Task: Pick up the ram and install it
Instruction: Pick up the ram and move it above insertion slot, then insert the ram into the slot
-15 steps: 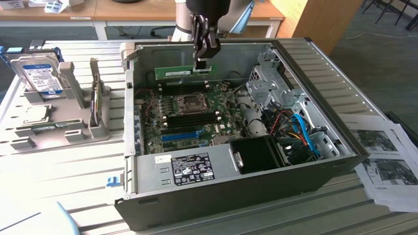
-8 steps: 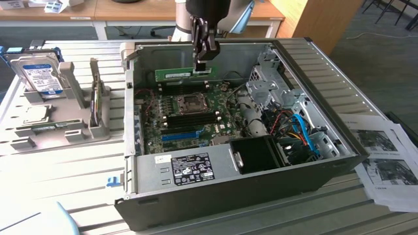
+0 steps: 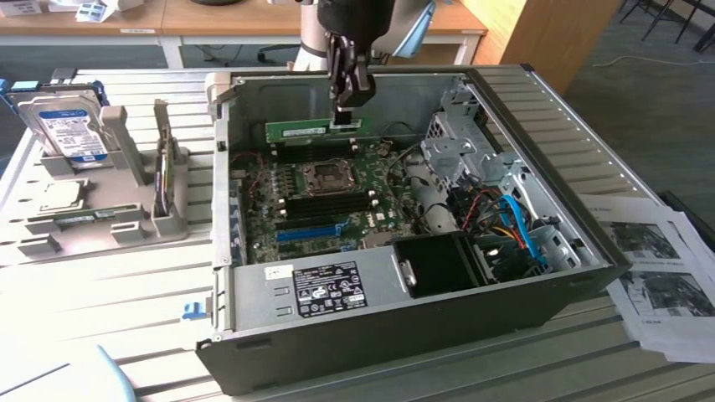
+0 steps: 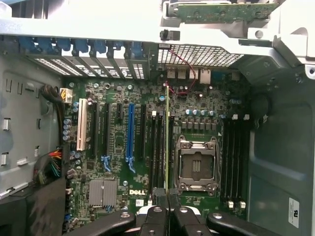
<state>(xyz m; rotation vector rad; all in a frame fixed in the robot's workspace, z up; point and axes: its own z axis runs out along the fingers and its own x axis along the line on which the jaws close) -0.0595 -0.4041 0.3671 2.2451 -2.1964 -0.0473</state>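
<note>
The ram [image 3: 316,130] is pinched near one end by the tool [image 3: 350,117], on edge, presumably so its contacts face the board [image 3: 380,191], at twelve o'clock of the processor socket [image 3: 327,174]. Its flat face is shown from outside; from the wrist it is seen edge-on, lined along the slots [image 4: 153,147].

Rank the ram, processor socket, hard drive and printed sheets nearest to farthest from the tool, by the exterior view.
1. ram, gripped by the tool, inside the case
2. processor socket, on the board beneath
3. hard drive, on the stand, exterior view's left
4. printed sheets, beside the case, exterior view's right
</note>
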